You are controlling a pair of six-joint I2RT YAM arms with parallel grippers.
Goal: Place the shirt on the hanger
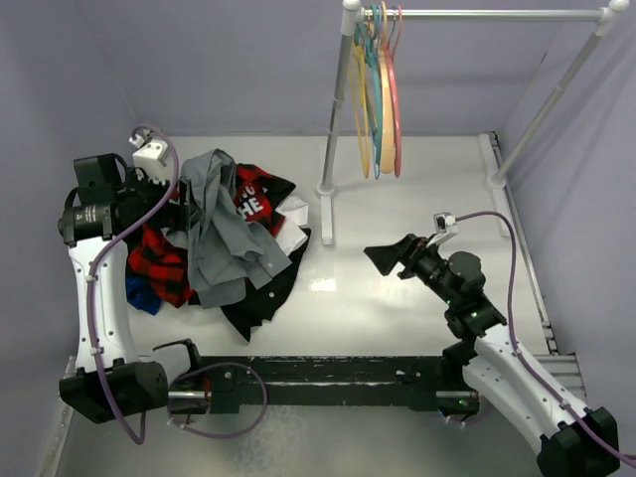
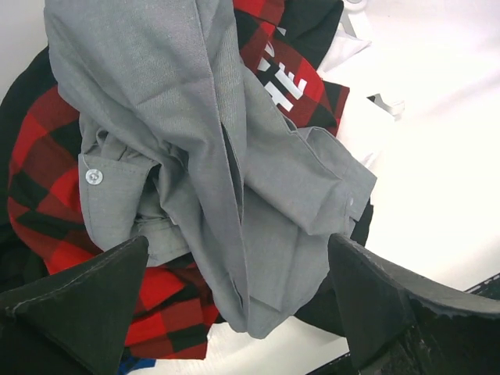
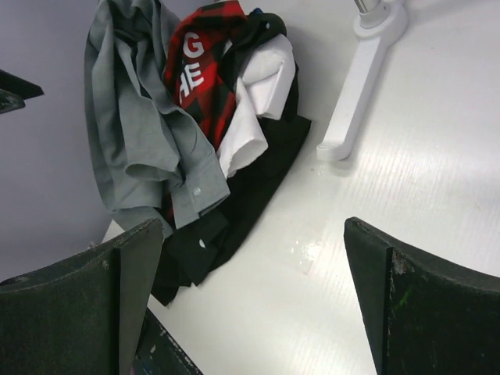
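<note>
The grey shirt point(image 1: 221, 231) lies crumpled on top of a clothes pile at the left of the table. It also shows in the left wrist view point(image 2: 234, 172) and the right wrist view point(image 3: 129, 125). My left gripper point(image 1: 177, 204) is open at the pile's left edge, its jaws wide on either side of the grey cloth point(image 2: 238, 312) and holding nothing. My right gripper point(image 1: 383, 258) is open and empty over bare table right of the pile point(image 3: 250, 297). The pink hanger point(image 1: 397, 109) hangs on the rail at the back, rightmost of the hangers.
A red-and-black plaid shirt point(image 1: 164, 266) with white lettering, a black garment and white cloth point(image 1: 292, 227) lie under the grey shirt. Yellow, teal and orange hangers point(image 1: 373, 99) hang beside the pink one. The rack's foot point(image 1: 325, 214) stands right of the pile.
</note>
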